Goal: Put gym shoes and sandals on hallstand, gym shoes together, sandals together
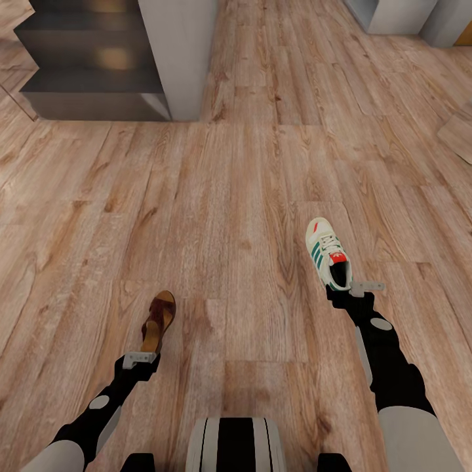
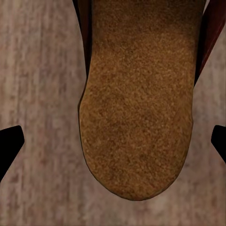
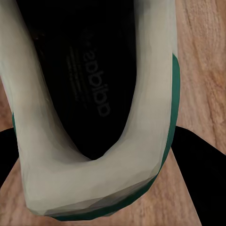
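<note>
Only the right gripper carries footwear out ahead of the robot. Right gripper is clamped on the heel of a gym shoe, whose toe points straight away from the fingers, sole down, so it rides level and could go onto a shelf without being turned over. In the right wrist view the white heel collar with its green trim sits between the dark fingers, and the black insole runs away from the camera; a heel grip leaves the whole length of the shoe free in front of the jaws.

Left gripper is open around the heel end of a brown sandal, strap end farthest from the fingers. The left wrist view looks along the tan footbed, with the black fingertips out to either side of it. There the tips look spread wider than the footbed, so the sandal isn't held yet; the head view suggests it still lies on the floor.

Beneath both pieces lies corridor floor. Ahead and well off to the left arm's side stands a dark stepped unit against a pale grey wall block; I can't tell whether that is the hallstand. My read is that the robot is holding one gym shoe and lowering the open left gripper to pick up the sandal, and placement has yet to come.
</note>
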{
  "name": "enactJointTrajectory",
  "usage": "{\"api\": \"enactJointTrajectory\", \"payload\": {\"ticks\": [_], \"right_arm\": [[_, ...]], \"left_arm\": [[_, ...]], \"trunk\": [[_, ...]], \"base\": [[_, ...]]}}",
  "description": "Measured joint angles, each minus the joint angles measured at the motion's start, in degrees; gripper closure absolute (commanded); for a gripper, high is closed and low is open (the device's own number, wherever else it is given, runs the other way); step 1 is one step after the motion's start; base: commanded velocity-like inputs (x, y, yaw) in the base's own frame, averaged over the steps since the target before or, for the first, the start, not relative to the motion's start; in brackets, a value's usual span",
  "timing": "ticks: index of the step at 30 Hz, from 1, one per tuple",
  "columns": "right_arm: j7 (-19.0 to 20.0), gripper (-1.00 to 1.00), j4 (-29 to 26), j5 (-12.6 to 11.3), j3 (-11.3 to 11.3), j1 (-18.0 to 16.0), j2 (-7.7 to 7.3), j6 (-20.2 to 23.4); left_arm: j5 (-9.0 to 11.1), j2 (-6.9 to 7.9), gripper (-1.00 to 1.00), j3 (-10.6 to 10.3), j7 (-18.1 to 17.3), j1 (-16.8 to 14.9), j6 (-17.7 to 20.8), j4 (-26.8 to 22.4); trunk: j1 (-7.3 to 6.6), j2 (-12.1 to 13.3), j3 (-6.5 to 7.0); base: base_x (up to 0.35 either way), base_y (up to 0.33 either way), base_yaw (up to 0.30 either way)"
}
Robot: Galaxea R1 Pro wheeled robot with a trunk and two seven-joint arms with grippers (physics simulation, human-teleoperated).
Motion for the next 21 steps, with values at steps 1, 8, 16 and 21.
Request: {"api": "enactJointTrajectory", "payload": {"ticks": [1,8,16,21], "right_arm": [[0.0,1.0,0.0,0.0,0.0,0.0,0.0,0.0],[0.0,1.0,-0.09,0.0,0.0,0.0,0.0,0.0],[0.0,1.0,-0.1,0.0,0.0,0.0,0.0,0.0],[0.0,1.0,-0.18,0.03,0.0,0.0,0.0,0.0]], "left_arm": [[0.0,0.0,-1.0,0.0,0.0,0.0,0.0,0.0],[0.0,-0.06,-1.0,0.0,0.0,0.0,0.0,0.0],[-0.03,-0.01,-1.0,-0.01,-0.06,0.0,0.0,-0.38],[-0.01,0.04,-1.0,0.0,-0.08,0.0,0.0,-0.52]], "trunk": [[0.0,0.0,0.0],[-0.01,0.0,0.0],[0.0,0.0,0.0],[0.03,-0.01,-0.22]], "base": [[0.004,0.0,0.0],[0.054,0.0,0.0],[0.017,0.0,0.0],[0.001,0.0,0.0]]}}
